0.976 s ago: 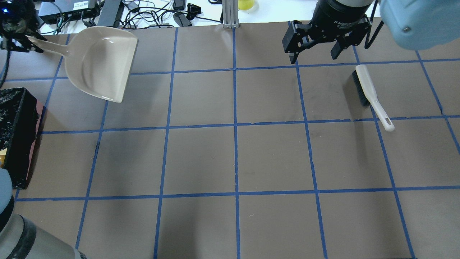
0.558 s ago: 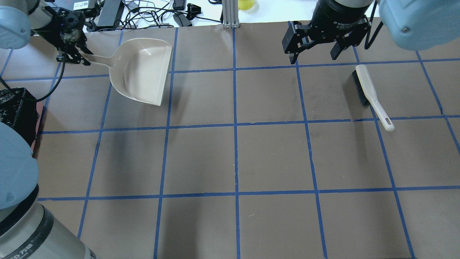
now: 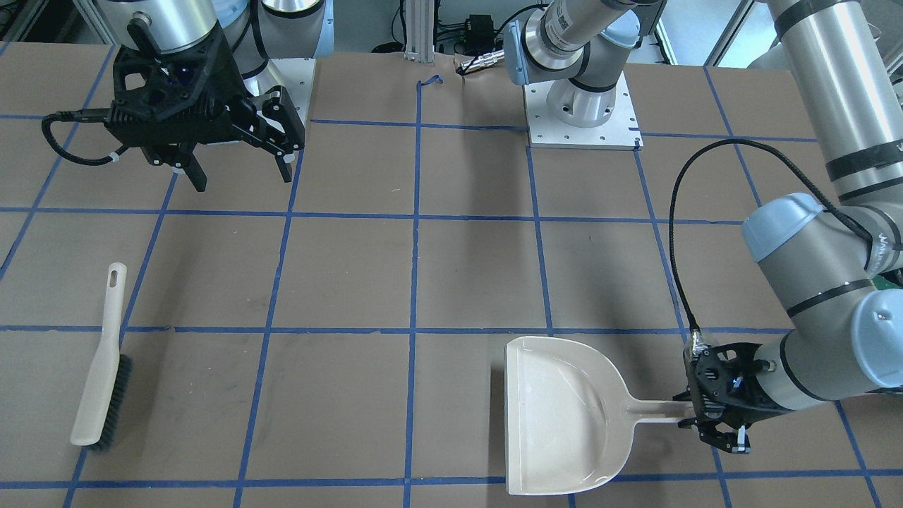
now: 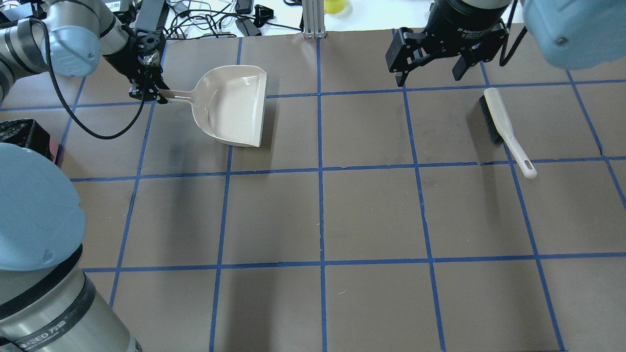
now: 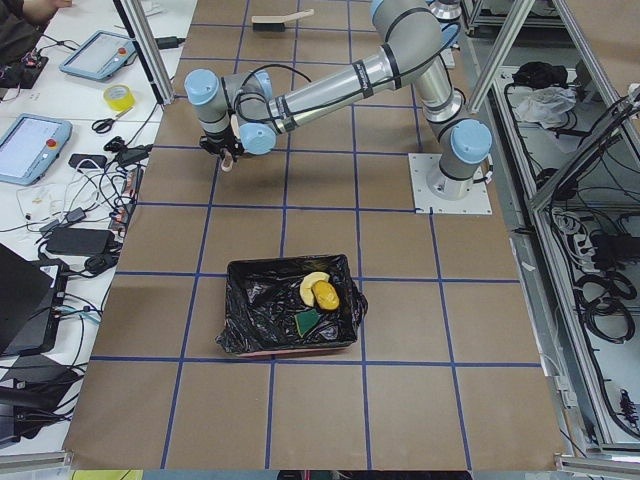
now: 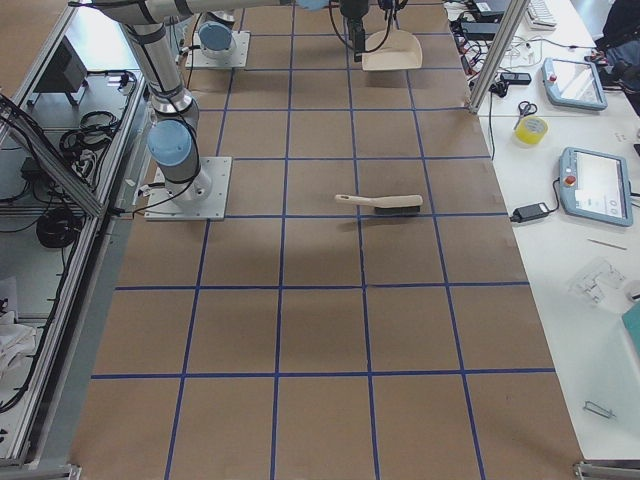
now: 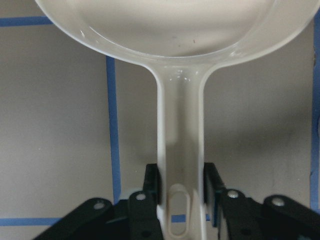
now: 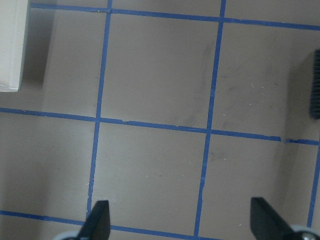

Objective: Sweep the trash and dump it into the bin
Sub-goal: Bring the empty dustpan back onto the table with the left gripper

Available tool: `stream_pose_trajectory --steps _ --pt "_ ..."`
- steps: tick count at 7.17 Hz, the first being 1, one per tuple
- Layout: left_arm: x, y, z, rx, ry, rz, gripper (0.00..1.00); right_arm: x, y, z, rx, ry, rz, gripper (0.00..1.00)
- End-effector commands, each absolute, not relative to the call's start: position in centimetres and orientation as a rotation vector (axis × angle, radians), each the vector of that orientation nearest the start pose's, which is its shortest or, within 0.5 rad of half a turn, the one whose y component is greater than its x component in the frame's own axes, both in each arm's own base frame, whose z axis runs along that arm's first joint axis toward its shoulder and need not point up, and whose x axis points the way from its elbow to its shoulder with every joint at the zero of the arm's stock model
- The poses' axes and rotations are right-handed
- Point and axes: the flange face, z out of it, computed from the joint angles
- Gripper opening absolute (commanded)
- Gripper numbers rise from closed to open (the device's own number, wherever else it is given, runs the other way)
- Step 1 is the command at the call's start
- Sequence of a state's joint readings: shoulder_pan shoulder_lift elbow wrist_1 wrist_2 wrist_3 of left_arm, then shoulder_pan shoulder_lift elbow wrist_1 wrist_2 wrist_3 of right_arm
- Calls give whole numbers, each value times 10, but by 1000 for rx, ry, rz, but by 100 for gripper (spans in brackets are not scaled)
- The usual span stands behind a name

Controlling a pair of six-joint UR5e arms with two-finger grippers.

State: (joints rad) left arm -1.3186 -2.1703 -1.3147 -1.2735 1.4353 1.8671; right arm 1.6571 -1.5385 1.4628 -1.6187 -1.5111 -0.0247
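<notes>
Brown paper counter (image 4: 371, 215) with a blue tape grid carries everything.

Bin (image 5: 240, 300), lined with a crinkly black bag, sits at my left end of the counter, well apart from the dustpan. In the overhead view only its corner shows at the left edge.

Beige dustpan (image 4: 234, 105) is on the far left part of the counter, its open mouth facing the counter's middle and its handle pointing back toward my left side. The pan looks empty. I cannot tell whether its lip touches the counter.

Cream brush (image 4: 503, 128) lies flat on the right half, dark bristles facing the middle, its handle end with the hanging hole pointing toward my base.

My left end effector (image 4: 155, 95) is clamped narrow on the dustpan's handle near the hole at its end. The wrist view shows a pad on each side of the handle.

My right end effector (image 4: 430, 78) hangs high above the middle of the counter, right of centre, fingers spread wide, holding nothing, well away from the brush.

Trash is all inside the bin: golden-brown lump (image 5: 326, 295) touching the pale crescent piece (image 5: 311, 284), sponge block (image 5: 307, 321) just beside them, green side up.
</notes>
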Motion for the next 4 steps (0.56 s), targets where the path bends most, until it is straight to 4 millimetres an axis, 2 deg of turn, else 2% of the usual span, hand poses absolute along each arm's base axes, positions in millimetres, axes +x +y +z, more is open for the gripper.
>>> stream_pose_trajectory --steps 1,3,4 --pt "53 -717 260 -2149 -2101 117 0 184 -500 532 -185 3065 -191 100" --pt "82 -707 235 -2093 -2101 98 0 184 -500 533 -180 3065 -193 100" --pt "82 -709 231 -2096 -2101 100 0 183 -500 532 -182 3068 -191 100"
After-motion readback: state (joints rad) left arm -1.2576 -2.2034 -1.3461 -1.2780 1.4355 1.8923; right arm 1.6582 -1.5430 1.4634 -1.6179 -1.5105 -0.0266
